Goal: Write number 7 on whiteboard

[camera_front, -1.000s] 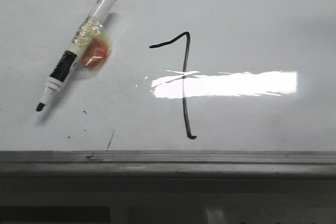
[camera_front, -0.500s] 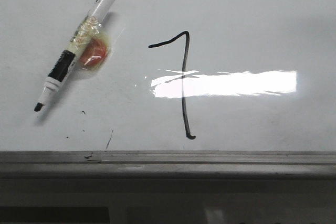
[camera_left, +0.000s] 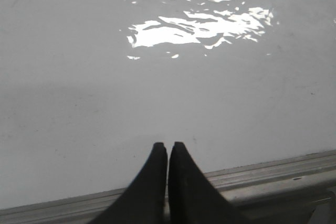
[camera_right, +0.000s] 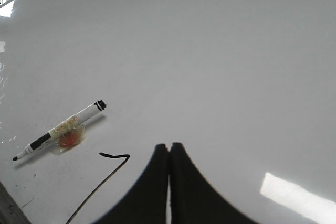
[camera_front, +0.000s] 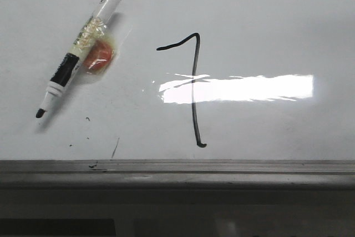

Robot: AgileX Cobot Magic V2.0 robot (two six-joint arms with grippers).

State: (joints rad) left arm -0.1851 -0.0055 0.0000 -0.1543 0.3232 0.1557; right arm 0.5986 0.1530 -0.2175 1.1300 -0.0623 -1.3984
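Note:
The number 7 [camera_front: 194,90] is drawn in thin black line on the whiteboard [camera_front: 266,20]: a short wavy top bar and a long stem ending in a tiny hook. It also shows in the right wrist view [camera_right: 105,174]. A black and white marker [camera_front: 77,54] lies uncapped on the board left of the 7, with tape and a red-orange lump on its barrel; it also shows in the right wrist view [camera_right: 60,129]. My left gripper [camera_left: 168,145] is shut and empty above the board near its rail. My right gripper [camera_right: 169,146] is shut and empty above the board. Neither gripper shows in the front view.
A grey metal rail [camera_front: 177,170] runs along the board's near edge and shows in the left wrist view [camera_left: 273,174]. A bright rectangular glare [camera_front: 238,89] crosses the 7's stem. Small black specks and a short slanted scratch [camera_front: 115,148] lie below the marker.
The marker has lain still on the board. The 7 is unchanged.

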